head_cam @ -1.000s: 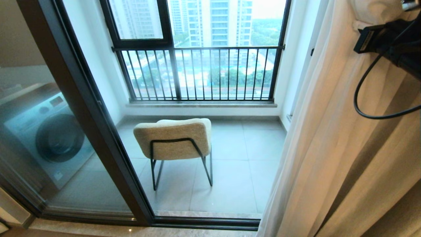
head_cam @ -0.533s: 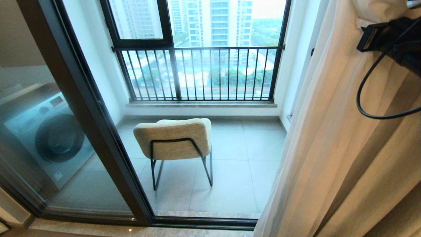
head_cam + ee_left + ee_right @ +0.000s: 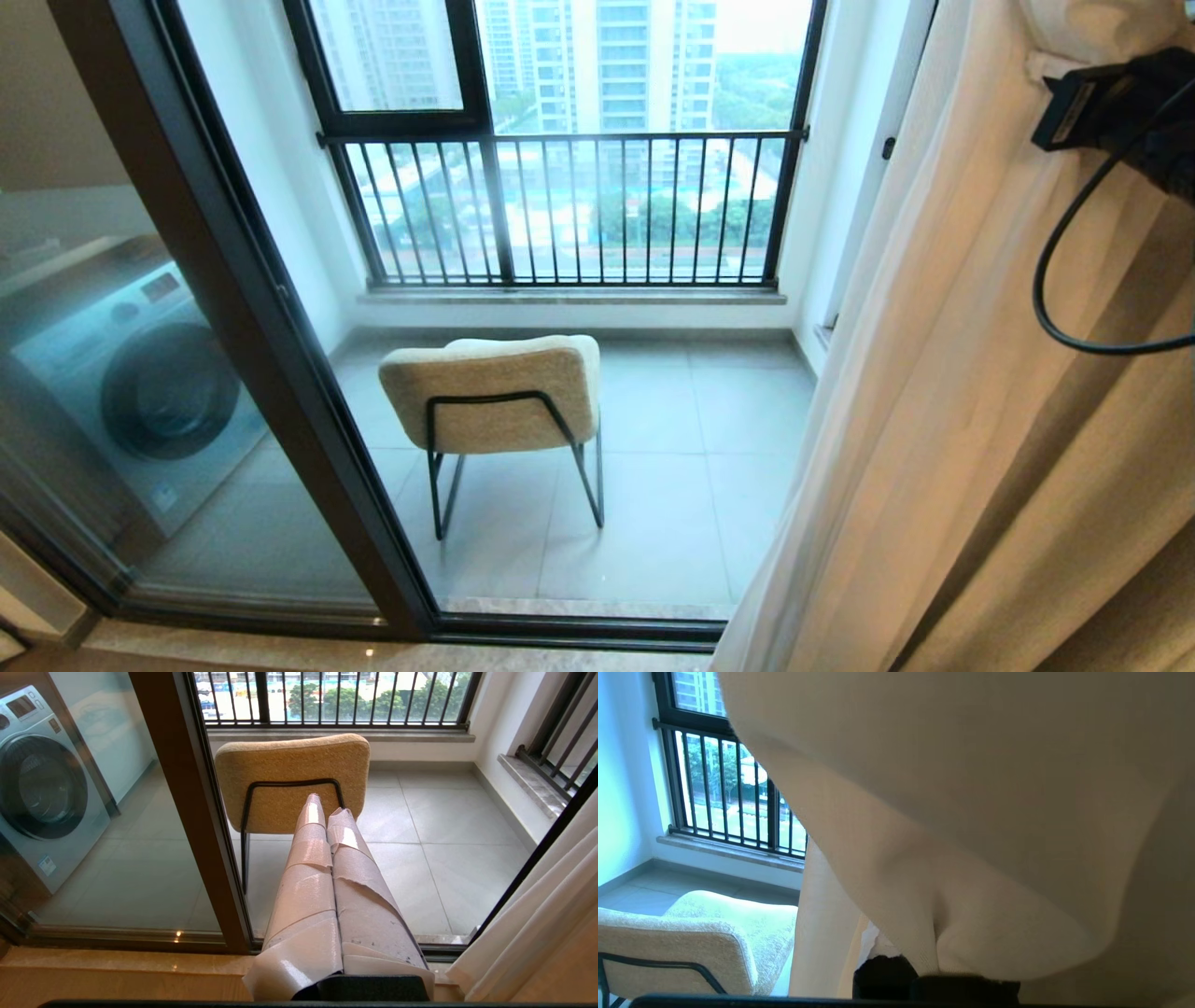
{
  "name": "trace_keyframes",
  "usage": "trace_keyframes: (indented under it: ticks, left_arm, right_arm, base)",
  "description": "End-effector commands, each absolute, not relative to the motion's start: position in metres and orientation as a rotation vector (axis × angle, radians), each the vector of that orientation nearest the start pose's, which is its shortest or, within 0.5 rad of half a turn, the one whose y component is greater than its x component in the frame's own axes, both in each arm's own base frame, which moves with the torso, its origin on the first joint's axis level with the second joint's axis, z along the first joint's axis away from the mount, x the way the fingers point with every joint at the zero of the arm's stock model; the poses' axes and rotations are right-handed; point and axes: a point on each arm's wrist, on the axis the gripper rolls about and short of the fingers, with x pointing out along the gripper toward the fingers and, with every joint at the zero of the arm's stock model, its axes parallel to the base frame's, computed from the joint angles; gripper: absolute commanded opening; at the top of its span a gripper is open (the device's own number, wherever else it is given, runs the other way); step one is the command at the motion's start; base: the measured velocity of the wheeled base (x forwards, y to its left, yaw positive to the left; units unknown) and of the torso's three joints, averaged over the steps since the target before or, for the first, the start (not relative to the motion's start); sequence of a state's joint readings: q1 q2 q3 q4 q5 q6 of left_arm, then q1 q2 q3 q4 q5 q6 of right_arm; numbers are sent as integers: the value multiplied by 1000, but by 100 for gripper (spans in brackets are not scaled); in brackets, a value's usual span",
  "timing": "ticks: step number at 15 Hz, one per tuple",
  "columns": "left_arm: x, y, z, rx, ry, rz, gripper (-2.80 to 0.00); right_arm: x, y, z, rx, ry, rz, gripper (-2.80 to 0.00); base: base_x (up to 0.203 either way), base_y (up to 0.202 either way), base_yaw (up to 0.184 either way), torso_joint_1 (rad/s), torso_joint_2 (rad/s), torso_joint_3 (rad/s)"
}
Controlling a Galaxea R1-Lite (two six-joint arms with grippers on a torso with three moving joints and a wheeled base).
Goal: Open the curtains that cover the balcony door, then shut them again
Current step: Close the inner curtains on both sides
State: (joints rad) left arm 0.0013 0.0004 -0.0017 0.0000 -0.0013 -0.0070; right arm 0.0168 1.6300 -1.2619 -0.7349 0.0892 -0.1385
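gripping curtains (image 3: 971,812), right jaws clamped, fingertips buried in fabric | left jaws together, idle

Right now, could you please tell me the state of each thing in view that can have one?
curtains: drawn aside to the right, doorway uncovered
balcony door: slid open
right gripper: shut on the curtains, raised
left gripper: shut, empty, low before the doorway
washing machine: door closed
chair: upright, unoccupied

left end effector (image 3: 327,812): fingers pressed together | chair (image 3: 292,781) beyond balcony door (image 3: 196,812) | curtains (image 3: 537,933) beside
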Motion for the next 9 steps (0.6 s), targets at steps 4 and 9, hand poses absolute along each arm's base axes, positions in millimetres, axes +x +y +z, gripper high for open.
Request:
trace_keyframes:
  ticks: [4, 9]
  left_arm:
    - [-23, 0, 76, -6, -2, 0, -280]
    - [-23, 0, 76, -8, -2, 0, -280]
  right_arm:
    - [284, 7, 343, -151, -371, 80, -280]
    - [277, 6, 342, -151, -368, 68, -280]
  base:
    - [0, 0, 0, 0, 0, 0]
    - [0, 0, 0, 0, 0, 0]
